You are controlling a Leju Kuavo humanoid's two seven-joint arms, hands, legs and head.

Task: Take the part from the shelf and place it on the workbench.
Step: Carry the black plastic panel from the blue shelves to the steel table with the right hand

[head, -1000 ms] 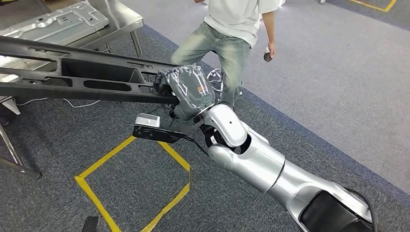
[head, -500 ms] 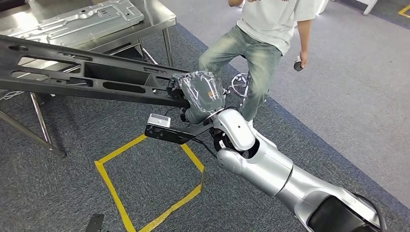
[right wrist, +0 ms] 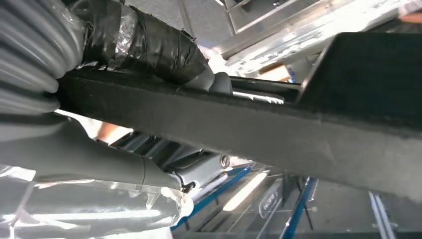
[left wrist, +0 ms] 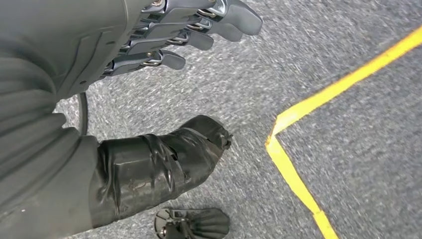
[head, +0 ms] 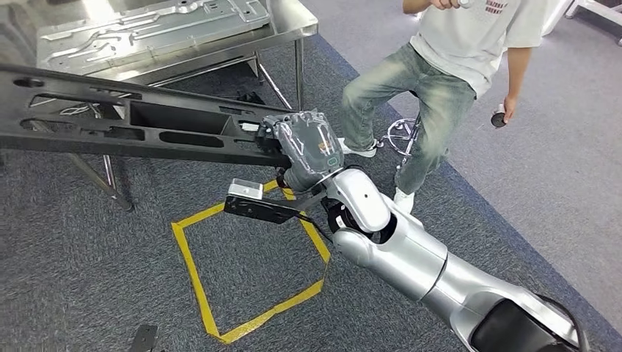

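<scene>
While the right hand (head: 306, 143) grips one long black part (head: 132, 121), the left hand (left wrist: 149, 45) hangs empty, fingers apart.

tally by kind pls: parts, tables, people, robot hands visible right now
Black parts: 1, the long black part, gripped by the right hand
Silver stamped panels: 1, the panel on the table
Metal tables: 1, the table
People: 1, the person
Robot hands: 2, right hand and left hand
Total: 6

Matt black plastic part (head: 132, 125), shiny bare-metal workbench (head: 293, 29), rough grey carpet (head: 88, 264).
</scene>
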